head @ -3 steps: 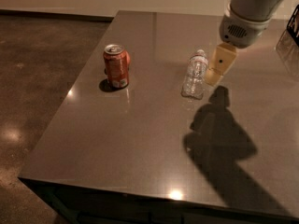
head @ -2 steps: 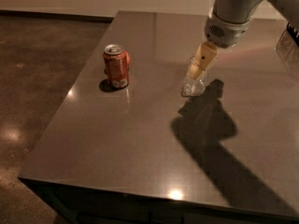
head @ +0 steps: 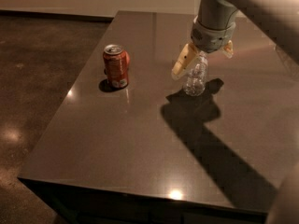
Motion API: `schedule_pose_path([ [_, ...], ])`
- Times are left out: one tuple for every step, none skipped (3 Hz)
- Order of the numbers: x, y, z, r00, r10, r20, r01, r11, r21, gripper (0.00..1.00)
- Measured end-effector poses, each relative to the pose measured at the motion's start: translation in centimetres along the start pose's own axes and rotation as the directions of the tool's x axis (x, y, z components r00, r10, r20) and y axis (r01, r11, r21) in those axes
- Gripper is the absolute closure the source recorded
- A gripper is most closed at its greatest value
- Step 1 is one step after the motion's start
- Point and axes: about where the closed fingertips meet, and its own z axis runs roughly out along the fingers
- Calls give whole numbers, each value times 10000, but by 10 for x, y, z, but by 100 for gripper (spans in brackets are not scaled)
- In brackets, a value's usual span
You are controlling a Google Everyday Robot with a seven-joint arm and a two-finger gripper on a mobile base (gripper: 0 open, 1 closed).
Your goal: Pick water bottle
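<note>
Gripper (head: 203,63) is now seen centred over the water bottle (head: 195,78). A second ago it was held off to the bottle's right, so a leftward shift is read. Fingers (head: 181,63) are spread: one is seen just left of the bottle's neck, the other is glimpsed on the far-right side, clear of the plastic. No contact is visible.

Bottle position is unchanged: far-right part of the table (head: 117,139), well apart from the soda can (head: 116,68) on the left, which is also unmoved.

Meaning for the task: approach is judged done and the bottle is bracketed; closure and lift are not yet made.

Bottle is stood upright, long axis vertical, cap pointed up into the gripper, base on the table. A slight lean toward the far side is seen, likely down to viewing angle. A pinch near the neck is implied.
</note>
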Motion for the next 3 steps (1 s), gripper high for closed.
schedule_pose_path([
  [-10,8,14,9864,1597,-382,-1604,9869,-151,0],
  [-17,9,35,9553,2855,-767,-2879,9574,-229,0],
  [-23,4,49,9269,3612,-1017,-3639,9314,-88,18],
])
